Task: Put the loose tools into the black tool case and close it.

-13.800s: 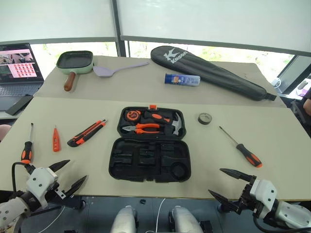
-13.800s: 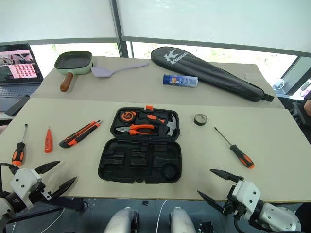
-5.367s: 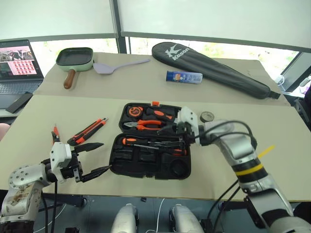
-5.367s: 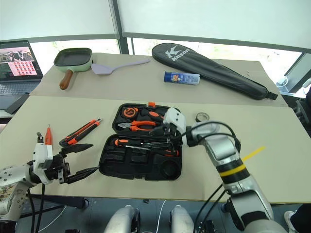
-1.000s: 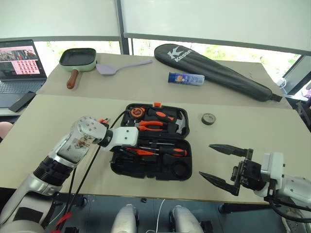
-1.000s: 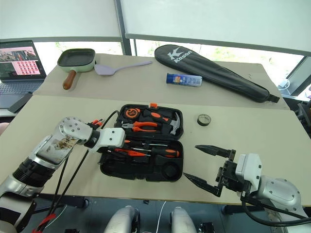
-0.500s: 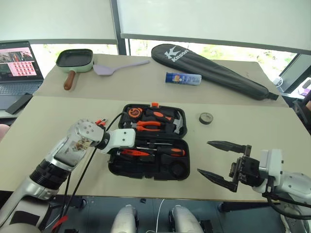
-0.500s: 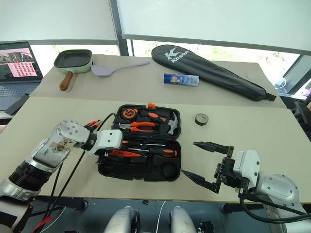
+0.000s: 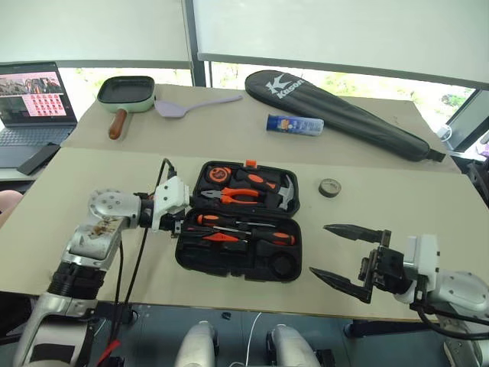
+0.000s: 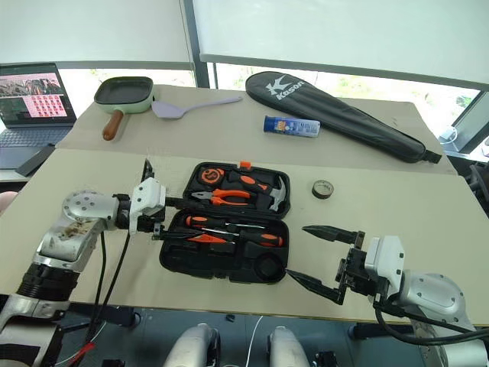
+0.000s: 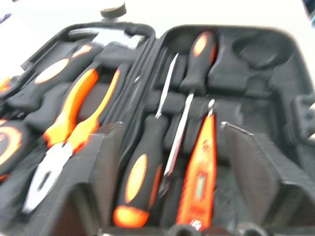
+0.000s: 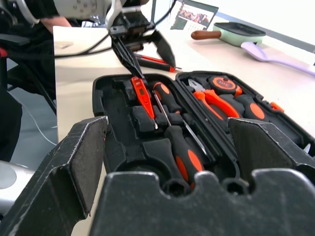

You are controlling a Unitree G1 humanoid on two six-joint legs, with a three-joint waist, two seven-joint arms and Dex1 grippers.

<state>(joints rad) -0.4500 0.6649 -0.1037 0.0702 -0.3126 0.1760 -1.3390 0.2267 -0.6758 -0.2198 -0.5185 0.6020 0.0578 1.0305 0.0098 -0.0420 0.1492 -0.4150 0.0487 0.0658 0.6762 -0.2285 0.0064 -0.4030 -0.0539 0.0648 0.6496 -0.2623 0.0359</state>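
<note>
Left gripper has pulled back to the case's left edge, fingers apart and empty

Two screwdrivers and pen lie in the case; tape right of it and knife left of it remain, lid unclosed; right gripper gapes empty beside it

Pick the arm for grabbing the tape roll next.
Right. The tape roll lies on the table to the right of the black tool case, on the same side as the right gripper, which is open and empty. The left gripper is at the case's far left edge.
</note>
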